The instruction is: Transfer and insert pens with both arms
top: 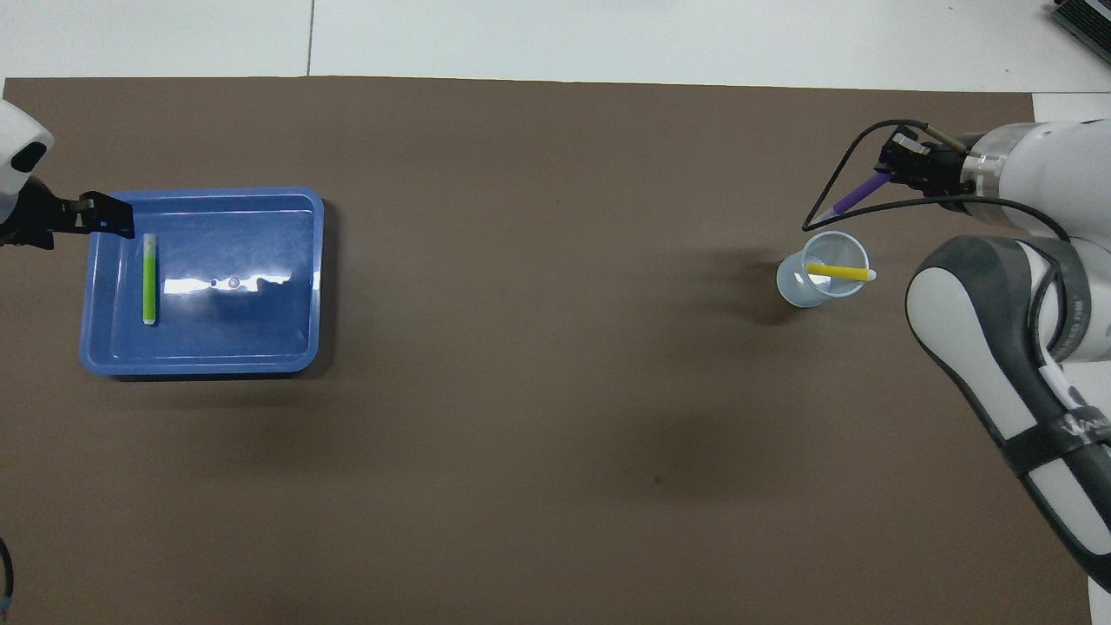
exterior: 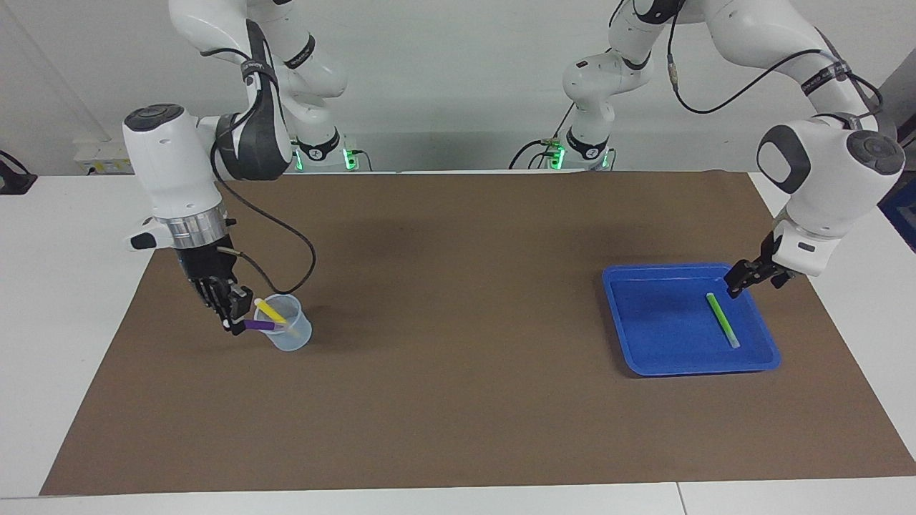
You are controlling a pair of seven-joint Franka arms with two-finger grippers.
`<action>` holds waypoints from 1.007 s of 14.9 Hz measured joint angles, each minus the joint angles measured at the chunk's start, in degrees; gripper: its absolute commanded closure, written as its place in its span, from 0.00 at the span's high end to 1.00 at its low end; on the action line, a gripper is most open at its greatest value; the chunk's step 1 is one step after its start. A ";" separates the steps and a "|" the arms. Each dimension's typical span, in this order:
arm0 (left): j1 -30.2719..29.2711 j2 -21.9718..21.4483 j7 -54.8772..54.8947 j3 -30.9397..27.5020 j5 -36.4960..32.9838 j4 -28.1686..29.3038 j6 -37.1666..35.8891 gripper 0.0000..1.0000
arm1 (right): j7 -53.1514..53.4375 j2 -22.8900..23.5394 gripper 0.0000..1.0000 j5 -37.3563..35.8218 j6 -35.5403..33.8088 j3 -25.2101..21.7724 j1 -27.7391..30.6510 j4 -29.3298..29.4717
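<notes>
Three pens, one cup, one tray, two arms.

Yellow pen (exterior: 270,310): slim plastic stick with a pale cap, leaning inside the clear plastic cup (exterior: 288,336), capped end poking over the rim. Cup round, slightly tapered, translucent, standing upright on the brown mat (exterior: 458,400) toward the right arm's end of the desk (exterior: 64,286).

Purple pen (exterior: 259,325): same slim shape, clamped at one end by the right gripper (exterior: 232,309), fingers closed on it, pen lying roughly level, its free end over the cup's rim; whether touching the cup, cannot tell.

Green pen (exterior: 723,320): lying flat in the blue tray (exterior: 644,357), close to the wall at the left arm's end. Tray shallow, rectangular, rounded corners, glossy plastic, sitting on the mat toward the left arm's end of the desk.

Left gripper (exterior: 744,277): spread wide, holding nothing, hanging over the tray's corner close to the green pen's nearer end, not touching it.

Mat matte, flat, paper-like; desk white and smooth.
</notes>
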State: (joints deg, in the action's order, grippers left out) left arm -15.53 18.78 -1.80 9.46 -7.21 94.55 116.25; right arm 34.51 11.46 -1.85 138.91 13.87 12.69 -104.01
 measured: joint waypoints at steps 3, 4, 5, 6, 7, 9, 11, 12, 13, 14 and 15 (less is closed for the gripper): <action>-0.92 5.67 1.24 -0.02 -0.78 -1.02 3.76 1.00 | 0.03 0.79 0.00 0.00 -0.20 -0.02 -0.22 -0.01; -1.19 7.25 2.09 0.01 -0.99 -1.38 4.73 1.00 | 0.03 0.92 0.00 0.00 -0.61 -0.10 -0.21 -0.02; -1.44 8.55 2.81 0.01 -1.08 -1.65 5.95 1.00 | 0.03 0.95 0.00 0.00 -1.32 -0.18 -0.16 -0.02; -1.81 9.43 3.20 0.01 -1.11 -1.89 7.24 1.00 | 0.03 0.95 0.00 0.00 -1.97 -0.23 -0.05 0.01; -2.24 9.93 3.55 0.01 -1.12 -1.94 8.61 1.00 | -0.06 0.89 0.00 0.00 -2.46 -0.26 0.16 0.10; -2.67 10.61 4.04 0.05 -1.12 -1.68 10.85 1.00 | -0.99 0.24 0.00 0.00 -4.10 -0.34 0.88 0.46; -2.68 11.42 4.10 0.34 -1.12 -1.16 12.43 1.00 | -2.02 -1.01 0.00 0.00 -6.08 -0.34 1.67 0.64; -2.67 11.84 4.10 0.49 -1.12 -1.04 12.67 1.00 | -2.15 -1.49 0.00 0.00 -6.82 -0.34 1.88 0.64; -2.67 12.15 4.10 0.59 -1.12 -1.02 12.79 1.00 | -2.15 -1.80 0.00 0.00 -7.31 -0.34 1.93 0.61; -2.66 12.31 4.10 0.64 -1.12 -0.96 12.89 1.00 | -2.15 -1.96 0.00 0.00 -7.55 -0.30 1.93 0.51; -2.67 12.34 4.10 0.65 -1.12 -0.80 12.92 1.00 | -2.15 -1.96 0.00 0.00 -7.68 -0.27 1.93 0.37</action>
State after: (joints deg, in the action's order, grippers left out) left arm -18.20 31.12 2.30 10.10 -8.33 93.75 129.16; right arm 32.36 9.50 -1.86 131.23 13.61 14.61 -103.64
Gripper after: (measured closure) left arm 0.000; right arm 0.824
